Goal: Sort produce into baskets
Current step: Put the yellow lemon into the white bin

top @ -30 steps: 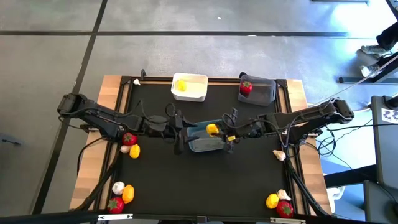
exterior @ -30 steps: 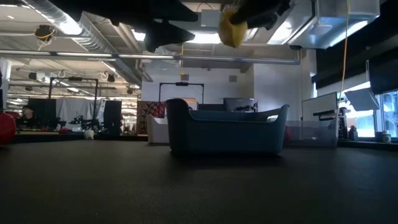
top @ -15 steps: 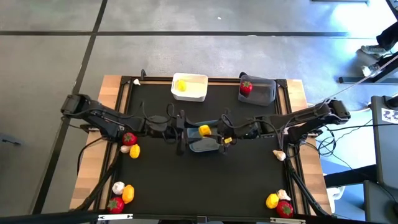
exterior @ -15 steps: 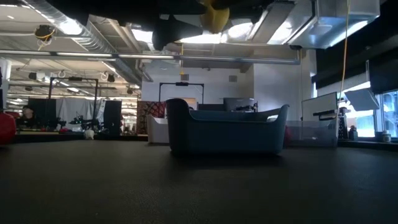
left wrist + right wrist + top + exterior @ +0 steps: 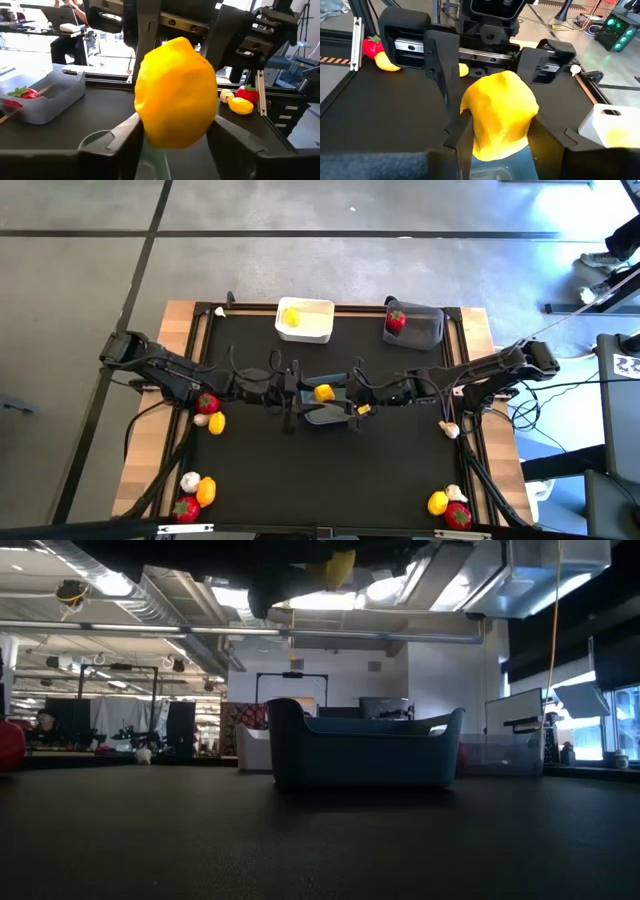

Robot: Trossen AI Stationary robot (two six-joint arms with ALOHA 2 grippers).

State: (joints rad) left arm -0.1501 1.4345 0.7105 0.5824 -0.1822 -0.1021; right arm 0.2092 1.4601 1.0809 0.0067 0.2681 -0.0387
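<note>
A yellow lemon-like piece (image 5: 323,392) hangs in the air over the blue-grey basket (image 5: 322,414) at mid-table. My right gripper (image 5: 338,394) comes from the right and is shut on it. My left gripper (image 5: 308,392) comes from the left and is open, with a finger on either side of the piece (image 5: 175,90). I cannot tell whether the left fingers touch it. The white basket (image 5: 318,330) at the far edge holds a yellow piece (image 5: 290,317). The dark grey basket (image 5: 425,332) holds a red piece (image 5: 396,321). My right gripper pinches the yellow piece by its two sides (image 5: 470,131) between its two fingers. The fingers lie level and come from the table's right. The piece is lifted clear, high above the blue-grey basket (image 5: 365,750).
Loose produce lies at the left edge (image 5: 207,405), the near left corner (image 5: 197,492), the right edge (image 5: 449,429) and the near right corner (image 5: 448,506). A garlic bulb (image 5: 220,311) sits at the far left corner. The mat's near middle is bare.
My right gripper has carried the yellow piece toward the table's left and slightly up, into the gap between my left gripper's open fingers. The piece stays clear above the blue-grey basket.
</note>
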